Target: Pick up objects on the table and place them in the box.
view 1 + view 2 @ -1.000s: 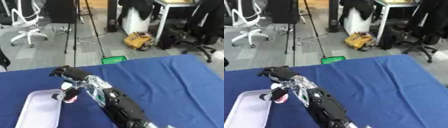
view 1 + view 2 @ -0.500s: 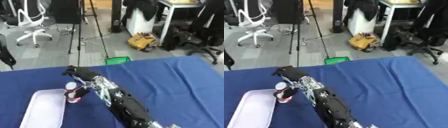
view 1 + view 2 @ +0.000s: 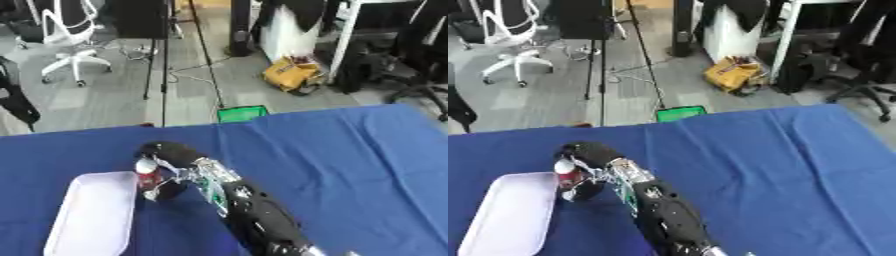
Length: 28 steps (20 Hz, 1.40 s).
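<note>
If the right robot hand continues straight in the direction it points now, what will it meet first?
Probably the white tray. The right robot hand, curled round a small red and white object, reaches toward the view's left, beside the tray's far right corner. Its height above the tray is unclear.

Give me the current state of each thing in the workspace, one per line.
right hand: shut on the small red and white object, beside the tray's far right corner.
small red and white object: held upright in the hand, at the tray's right rim, not yet inside.
white tray: lying flat on the blue cloth, nothing visible in it.
left hand: not in view.
</note>
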Motion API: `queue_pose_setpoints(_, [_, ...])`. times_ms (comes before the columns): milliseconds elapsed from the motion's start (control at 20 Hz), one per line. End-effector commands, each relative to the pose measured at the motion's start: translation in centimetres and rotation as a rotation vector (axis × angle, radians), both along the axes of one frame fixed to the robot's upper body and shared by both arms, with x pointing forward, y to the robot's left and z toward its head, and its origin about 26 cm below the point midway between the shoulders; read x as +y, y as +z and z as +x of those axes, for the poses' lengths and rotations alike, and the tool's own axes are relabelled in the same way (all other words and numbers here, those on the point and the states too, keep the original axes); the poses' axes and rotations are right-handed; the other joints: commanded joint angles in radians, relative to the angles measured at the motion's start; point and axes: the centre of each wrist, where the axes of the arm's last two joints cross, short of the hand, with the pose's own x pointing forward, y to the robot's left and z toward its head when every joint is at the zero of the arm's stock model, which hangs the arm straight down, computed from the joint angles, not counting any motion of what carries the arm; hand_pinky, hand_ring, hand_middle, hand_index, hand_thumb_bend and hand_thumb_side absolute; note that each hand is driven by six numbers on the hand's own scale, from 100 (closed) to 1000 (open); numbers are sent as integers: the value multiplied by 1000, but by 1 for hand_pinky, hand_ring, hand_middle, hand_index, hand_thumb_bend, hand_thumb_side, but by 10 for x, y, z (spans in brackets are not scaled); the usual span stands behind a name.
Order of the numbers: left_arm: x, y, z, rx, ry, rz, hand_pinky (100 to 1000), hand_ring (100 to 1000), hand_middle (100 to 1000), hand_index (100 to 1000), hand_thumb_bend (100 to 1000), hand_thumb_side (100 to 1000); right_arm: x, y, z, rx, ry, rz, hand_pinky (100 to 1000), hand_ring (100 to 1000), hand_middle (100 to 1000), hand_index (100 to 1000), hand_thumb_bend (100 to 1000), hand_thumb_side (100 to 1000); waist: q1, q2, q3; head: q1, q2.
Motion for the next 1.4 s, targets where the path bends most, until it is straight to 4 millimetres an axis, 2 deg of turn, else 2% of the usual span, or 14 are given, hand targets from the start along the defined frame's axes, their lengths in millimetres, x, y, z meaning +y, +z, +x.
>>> queue_pose_setpoints(50, [0,7,0,-26,-8,0,655,670,801,937,522,799,-3,7,2,4,2,17,861,933,904,943,426,428,18,4,2,2,-6])
queue_pose_setpoints(100, [0,7,0,-26,-8,0,655,668,800,938,522,800,-3,6,2,12,5,22,808,890,895,938,404,408,18,5,1,2,-6])
queue_pose_setpoints(200, [0,7,0,-25,-9,-1,655,668,800,938,522,800,-2,2,1,35,21,45,793,868,890,934,401,404,19,7,-1,2,-6])
queue_pose_setpoints(300, [0,6,0,-25,-10,-2,655,666,799,938,521,800,-3,0,1,52,32,71,698,776,865,921,385,384,19,7,-1,2,-6])
queue_pose_setpoints(550, [0,6,0,-24,-10,-5,655,664,796,938,520,801,-1,-2,0,64,47,114,617,706,835,899,364,355,20,7,-3,0,-7])
queue_pose_setpoints(800, [-1,6,0,-23,-10,-7,655,662,794,939,519,802,0,-4,-2,41,28,180,548,614,749,757,336,294,21,9,-4,-1,-9])
queue_pose_setpoints(850, [-1,6,0,-23,-10,-9,655,661,793,939,513,807,0,-5,-2,34,19,196,500,573,724,716,303,238,22,9,-5,-1,-9])
queue_pose_setpoints(900, [-1,6,0,-23,-9,-10,655,661,793,939,513,807,0,-6,-2,27,12,209,500,573,724,716,303,238,22,9,-5,-1,-8])
queue_pose_setpoints(950, [-1,6,0,-23,-9,-11,655,660,793,940,511,808,0,-7,-3,20,6,221,440,526,698,697,267,173,22,9,-5,-1,-7])
queue_pose_setpoints(1100, [-1,6,0,-22,-9,-13,655,660,792,940,510,808,0,-9,-3,4,-6,245,424,514,690,692,251,156,22,9,-6,-1,-7])
queue_pose_setpoints(1150, [-1,6,0,-22,-9,-14,655,660,792,940,510,808,1,-8,-3,-8,-7,259,367,469,660,674,179,104,22,8,-8,-3,-8])
queue_pose_setpoints(1200, [-1,6,0,-22,-8,-14,655,660,792,940,510,808,1,-7,-3,-19,-9,271,367,469,660,674,179,104,22,7,-10,-5,-8])
queue_pose_setpoints(1250, [-1,6,0,-22,-8,-14,656,660,792,941,509,807,2,-7,-4,-31,-9,284,339,446,646,673,100,102,22,6,-11,-6,-8])
queue_pose_setpoints(1400, [-1,6,0,-23,-8,-13,656,660,792,941,510,807,5,-5,-5,-64,-6,319,329,439,646,674,100,100,22,2,-16,-11,-9])
